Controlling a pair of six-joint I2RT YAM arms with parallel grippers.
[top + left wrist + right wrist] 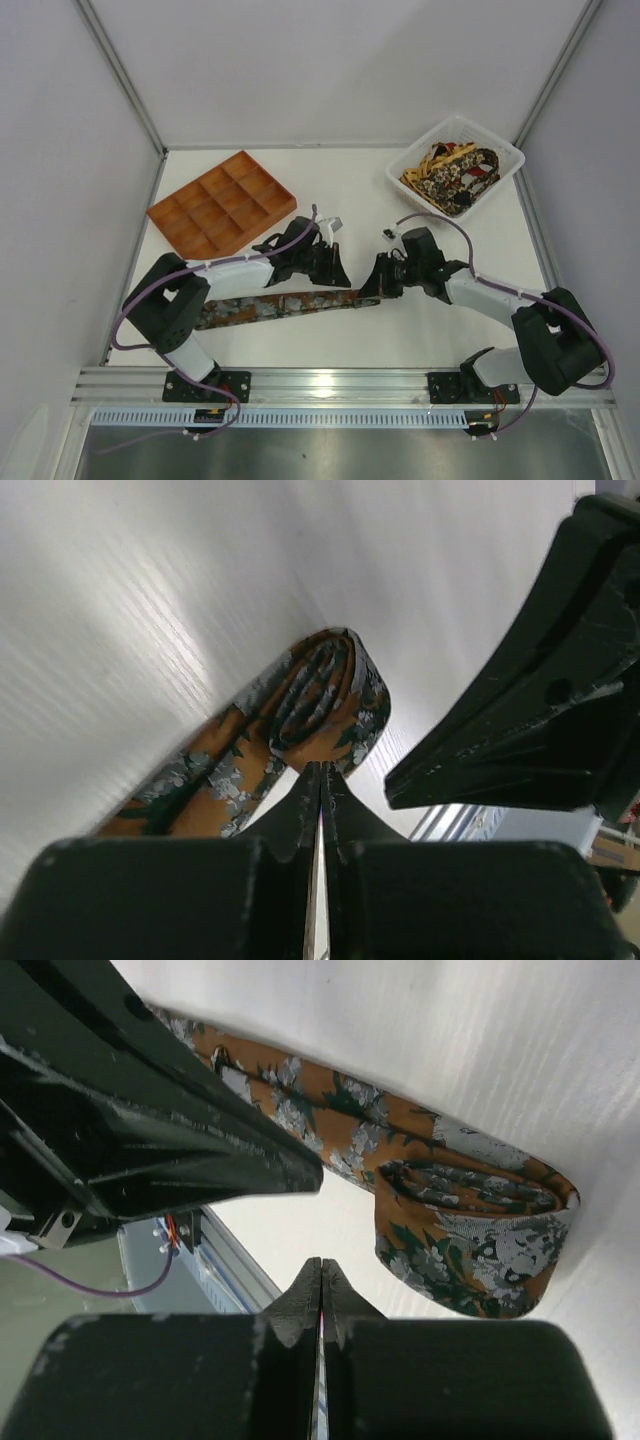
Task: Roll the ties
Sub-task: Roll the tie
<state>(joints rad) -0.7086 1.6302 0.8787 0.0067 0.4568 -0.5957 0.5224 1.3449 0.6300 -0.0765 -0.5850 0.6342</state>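
Rolling is judged part-way: one tie [290, 303] is laid out nearward and rightward of the orange tray [255, 228], its end farthest from the tray coiled. Left gripper [321, 780] and right gripper [321, 1275] are seen pressed closed, nothing held, right of the tray. Opened fingers and a fresh grasp on the coil are needed next.
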